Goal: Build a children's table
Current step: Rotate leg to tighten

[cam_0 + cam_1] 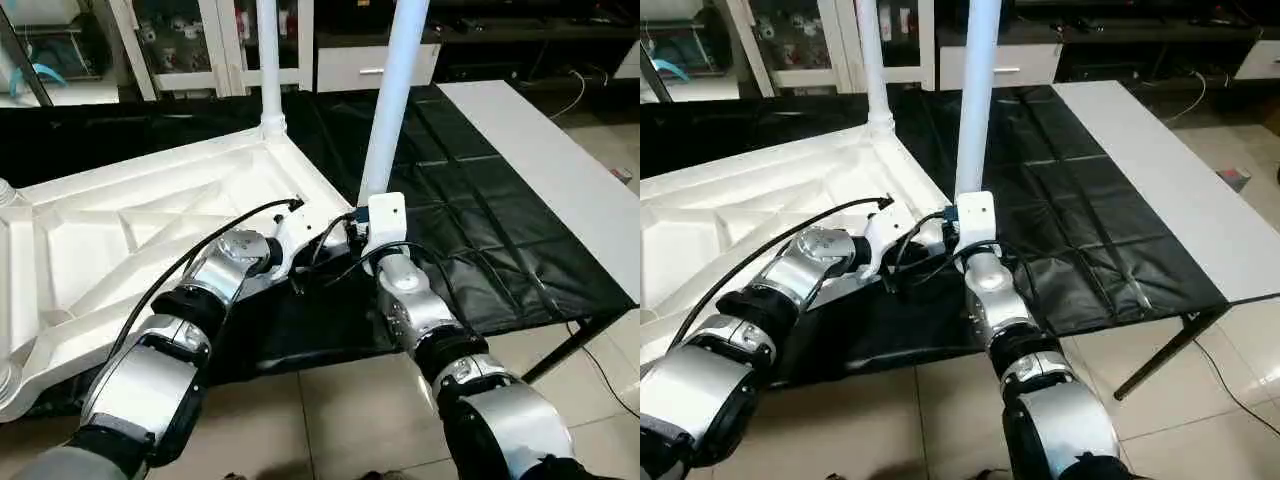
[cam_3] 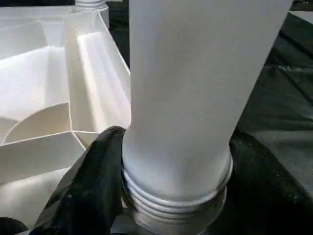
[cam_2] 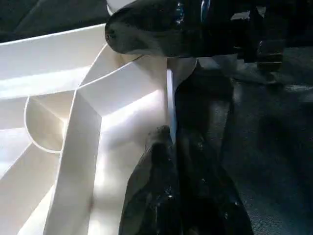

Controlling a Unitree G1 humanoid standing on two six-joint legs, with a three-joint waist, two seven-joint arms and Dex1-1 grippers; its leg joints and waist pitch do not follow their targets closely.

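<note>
The children's table top (image 1: 130,230) lies upside down on the black-draped work table, its ribs facing up. One white leg (image 1: 269,60) stands upright in the far corner socket. A second leg (image 1: 395,90) stands upright at the near right corner, with my right gripper (image 1: 368,212) closed around its lower end. In the right wrist view a black finger (image 2: 93,181) presses against the leg (image 2: 195,88), whose threaded end shows just below. My left gripper (image 3: 173,139) is shut on the thin rim of the top (image 3: 169,93) beside that corner.
A white tabletop (image 1: 540,170) adjoins the black cloth (image 1: 470,200) on the right. White cabinets stand behind the work table. The table's front edge runs just under my forearms, with tiled floor (image 1: 330,410) below it.
</note>
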